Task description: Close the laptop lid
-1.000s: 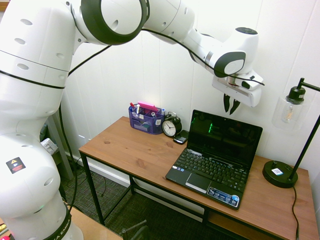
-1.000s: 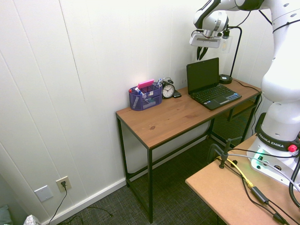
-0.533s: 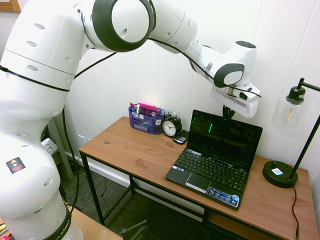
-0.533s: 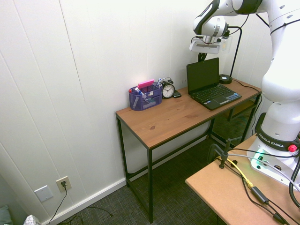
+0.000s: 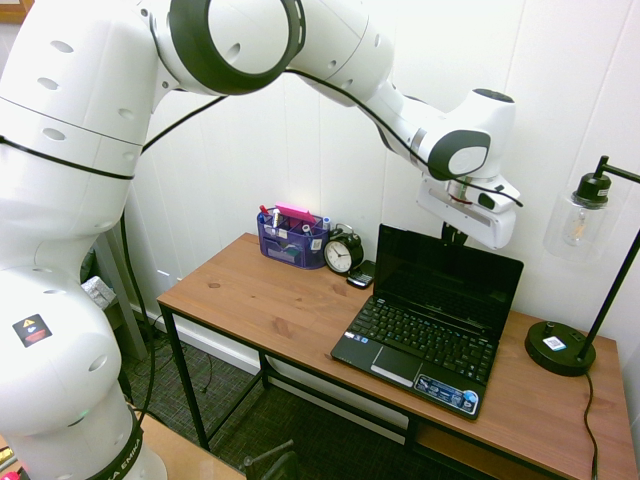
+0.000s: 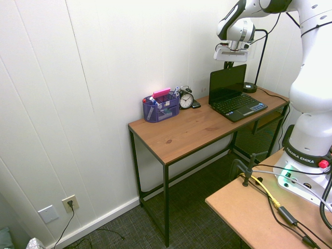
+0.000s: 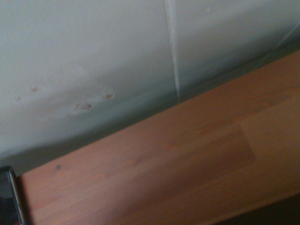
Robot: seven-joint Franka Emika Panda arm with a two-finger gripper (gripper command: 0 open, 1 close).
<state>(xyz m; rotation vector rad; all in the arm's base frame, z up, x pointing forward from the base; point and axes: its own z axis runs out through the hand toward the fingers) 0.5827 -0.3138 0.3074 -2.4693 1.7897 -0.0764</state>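
on the brown desk point(image 5: 270, 300), toward its lamp end, sits one black laptop point(image 5: 420, 345) with its lid point(image 5: 440, 275) raised. the gripper point(image 5: 453, 238) is at the lid's upper edge, its two dark fingers shut and partly hidden behind the panel; whether they touch it cannot be told.

"franka emika" runs round the arm's base point(image 6: 307, 155) in the second exterior view; the first shows only part of that name. a dark warning label point(image 5: 32, 330) with a yellow triangle sits on the arm. the laptop carries a blue sticker point(image 5: 447, 393) and smaller ones, their print too small to read.

also counted on the desk: one purple mesh organizer point(image 5: 292, 240) holding pens and a pink item point(image 5: 296, 213), one black alarm clock point(image 5: 343, 251), one small black device point(image 5: 362, 275) just beside it, and one black lamp point(image 5: 560, 348) with a clear shade point(image 5: 576, 228).

only the second exterior view shows a wall outlet point(image 6: 69, 203) and one red button point(image 6: 323, 164). the wrist view shows wood, wall and one dark object's edge point(image 7: 8, 197), too cropped to name.
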